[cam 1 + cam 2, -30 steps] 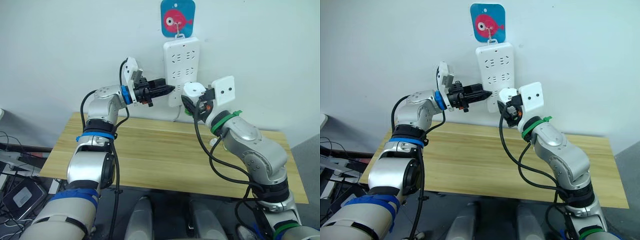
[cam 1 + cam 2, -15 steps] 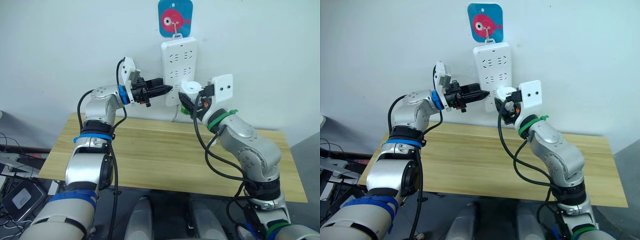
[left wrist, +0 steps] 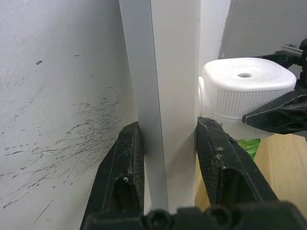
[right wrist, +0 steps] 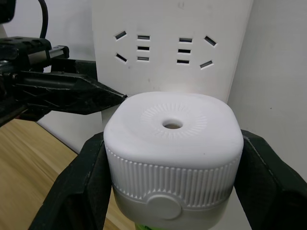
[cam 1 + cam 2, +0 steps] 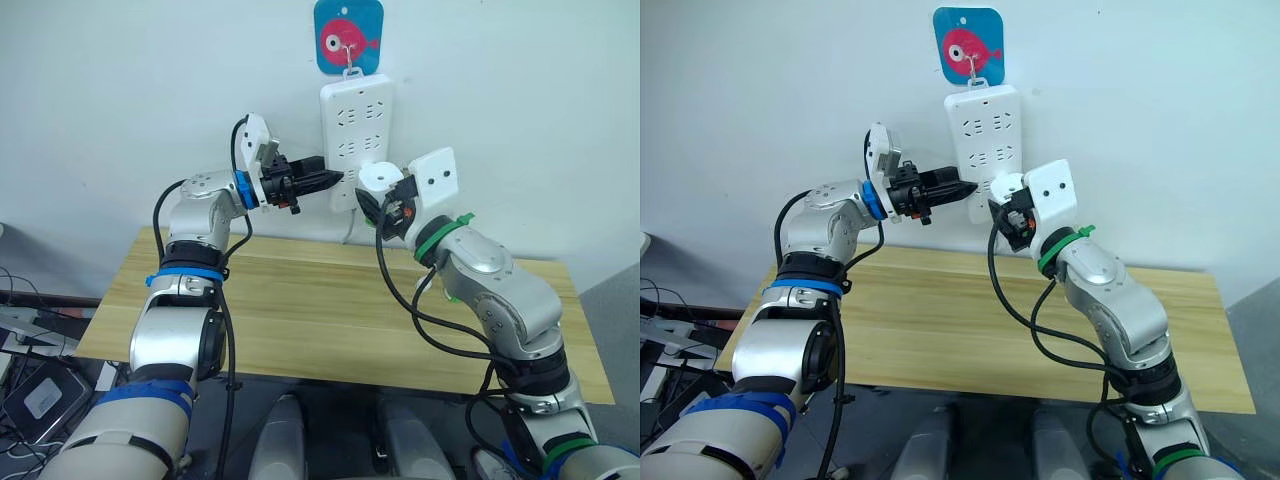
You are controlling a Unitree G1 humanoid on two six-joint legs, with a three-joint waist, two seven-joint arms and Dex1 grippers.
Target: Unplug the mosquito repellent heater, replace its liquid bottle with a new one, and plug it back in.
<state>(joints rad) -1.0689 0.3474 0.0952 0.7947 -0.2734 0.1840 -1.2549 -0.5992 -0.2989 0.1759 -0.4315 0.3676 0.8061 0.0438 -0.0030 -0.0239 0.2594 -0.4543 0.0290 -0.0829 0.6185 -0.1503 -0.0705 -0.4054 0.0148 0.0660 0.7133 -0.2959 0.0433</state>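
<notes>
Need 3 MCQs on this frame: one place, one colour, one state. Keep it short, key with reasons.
1. What is the left gripper clamped on?
A. The edge of the power strip
B. The wooden table
C. The fish hook plaque

2. What colour is the bottle showing under the mosquito repellent heater?
A. Red
B. Green
C. Blue

3. What is the right gripper doing?
A. Open above the table
B. Resting flat on the table
C. Shut on the heater at the strip's lower end

Key: 1 A, the left wrist view shows its two fingers on either side of the strip's edge. 2 B, green shows just below the white body. 3 C, the right wrist view shows a finger on each side of the heater.
</notes>
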